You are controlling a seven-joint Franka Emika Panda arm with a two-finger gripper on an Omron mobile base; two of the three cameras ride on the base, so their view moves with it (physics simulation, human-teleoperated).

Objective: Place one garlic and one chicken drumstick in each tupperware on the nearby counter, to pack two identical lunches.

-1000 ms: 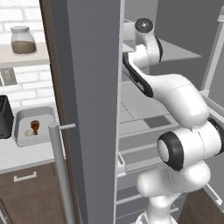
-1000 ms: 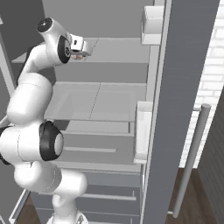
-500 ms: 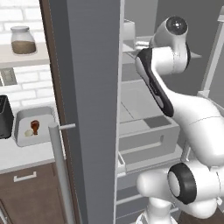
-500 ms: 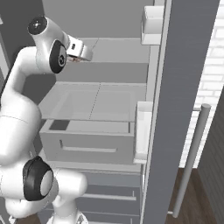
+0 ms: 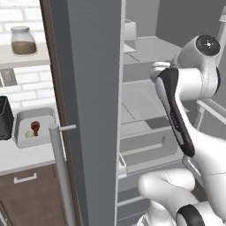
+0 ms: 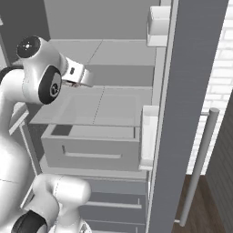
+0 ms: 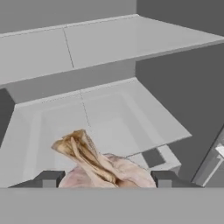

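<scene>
My gripper [image 7: 103, 180] is shut on a garlic [image 7: 109, 171], a pale bulb with a dry beige stalk that shows between the two fingertips. The hand [image 6: 78, 75] hangs inside the open fridge, above a glass shelf [image 6: 98, 107]. To the left of the fridge, a pale-grey tupperware [image 5: 40, 111] stands on the counter [image 5: 17, 156]. It holds a reddish-brown chicken drumstick [image 5: 35, 127] with a small pale garlic [image 5: 28, 134] beside it.
The open fridge door [image 5: 88, 88] stands between my arm and the counter, its bar handle [image 5: 59, 167] on the counter side. A black toaster [image 5: 4, 118] sits left of the tupperware, a jar [image 5: 23, 40] on the wall shelf above. A drawer [image 6: 91, 148] juts out below the glass shelf.
The hand has come down from the upper shelf to just above the glass shelf, with the garlic still in it. The arm's elbow has swung outward.
</scene>
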